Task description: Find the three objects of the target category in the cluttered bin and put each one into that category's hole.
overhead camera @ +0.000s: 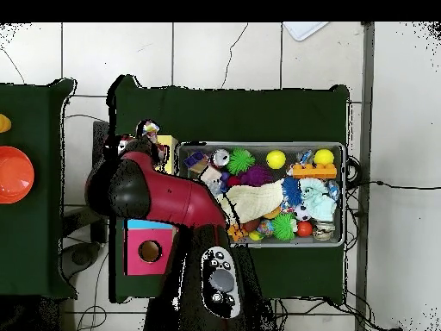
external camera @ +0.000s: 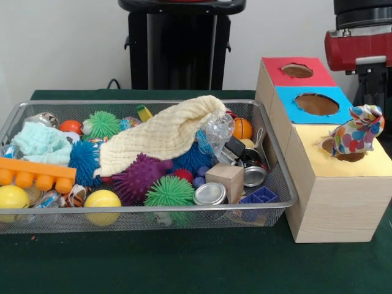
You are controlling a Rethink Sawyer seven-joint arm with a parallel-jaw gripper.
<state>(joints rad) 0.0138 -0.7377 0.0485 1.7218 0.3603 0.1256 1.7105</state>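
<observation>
The wire mesh bin (external camera: 278, 160) sits on the green table, full of clutter; it also shows in the overhead view (overhead camera: 346, 194). One dotted fabric piece (external camera: 358, 130) hangs from my gripper over the hole of the yellow-topped box (external camera: 343, 184); the overhead view shows the piece (overhead camera: 151, 131) too. Boxes with a blue top (external camera: 313, 104) and a red top (external camera: 297, 70) stand behind it. My gripper (external camera: 369, 92) holds the piece by its top, below the red arm (external camera: 358, 49). A small dotted thing (external camera: 130, 122) lies at the bin's back; I cannot tell whether it is fabric.
In the bin lie a large pale yellow cloth (external camera: 165, 131), spiky rubber balls in green (external camera: 169, 191), purple (external camera: 138, 177) and blue (external camera: 84, 160), an orange brick (external camera: 37, 173), yellow balls (external camera: 102, 199), a wooden cube (external camera: 225, 179) and metal tins (external camera: 210, 194). The robot's pedestal (external camera: 180, 46) stands behind.
</observation>
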